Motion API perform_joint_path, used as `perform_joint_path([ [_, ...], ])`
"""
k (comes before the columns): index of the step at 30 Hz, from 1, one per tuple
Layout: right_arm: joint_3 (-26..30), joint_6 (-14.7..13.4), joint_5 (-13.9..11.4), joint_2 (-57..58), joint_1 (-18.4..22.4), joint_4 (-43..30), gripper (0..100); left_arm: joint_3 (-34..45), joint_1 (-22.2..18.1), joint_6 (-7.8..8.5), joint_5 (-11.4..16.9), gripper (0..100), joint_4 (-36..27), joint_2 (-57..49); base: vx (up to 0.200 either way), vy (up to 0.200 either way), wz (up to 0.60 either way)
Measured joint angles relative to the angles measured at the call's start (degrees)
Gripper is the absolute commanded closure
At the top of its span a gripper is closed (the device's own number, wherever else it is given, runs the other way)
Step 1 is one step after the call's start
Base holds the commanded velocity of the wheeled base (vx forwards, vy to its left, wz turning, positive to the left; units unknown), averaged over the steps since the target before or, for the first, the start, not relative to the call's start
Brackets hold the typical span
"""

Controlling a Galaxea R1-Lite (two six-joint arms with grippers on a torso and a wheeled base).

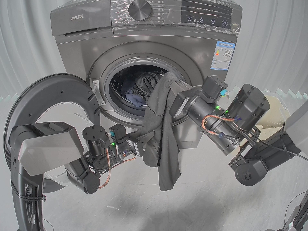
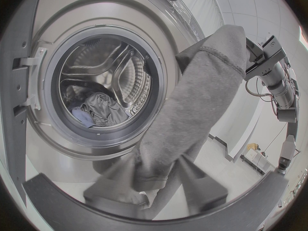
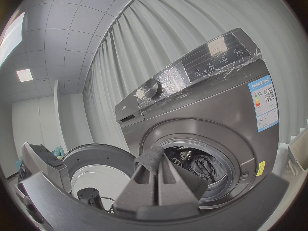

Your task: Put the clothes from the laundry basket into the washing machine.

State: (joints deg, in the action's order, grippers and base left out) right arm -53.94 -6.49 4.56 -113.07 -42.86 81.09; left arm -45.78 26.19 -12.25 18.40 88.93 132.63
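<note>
A long dark grey garment (image 1: 160,129) hangs from my right gripper (image 1: 173,85), which is shut on its top end right at the mouth of the washing machine's drum (image 1: 141,87). In the right wrist view the closed fingers (image 3: 144,186) pinch a fold of the grey garment (image 3: 150,158). My left gripper (image 1: 142,141) sits lower, by the garment's left edge. Its fingers (image 2: 205,190) stand apart with the hanging grey garment (image 2: 192,106) between them. Grey and blue clothes (image 2: 102,109) lie inside the drum. The cream laundry basket (image 1: 272,113) stands behind my right arm.
The machine's round door (image 1: 48,100) is swung wide open to the left, close to my left arm. Pale bare floor (image 1: 199,193) spreads below the hanging garment. A curtain (image 1: 19,32) runs behind the machine.
</note>
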Motion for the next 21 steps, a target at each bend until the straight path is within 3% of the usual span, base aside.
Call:
perform_joint_path([
  [11, 1.83, -0.18, 0.00, -0.22, 1.22, -0.18, 100, 0.18, -0.44, 0.18, -0.12, 100, 0.02, -2.60, 0.000, 0.000, 0.00],
  [21, 7.31, 0.00, -0.22, -0.66, 5.77, -0.16, 100, 4.46, -0.48, 1.48, -0.52, 100, 0.00, -10.45, 0.000, 0.000, 0.00],
])
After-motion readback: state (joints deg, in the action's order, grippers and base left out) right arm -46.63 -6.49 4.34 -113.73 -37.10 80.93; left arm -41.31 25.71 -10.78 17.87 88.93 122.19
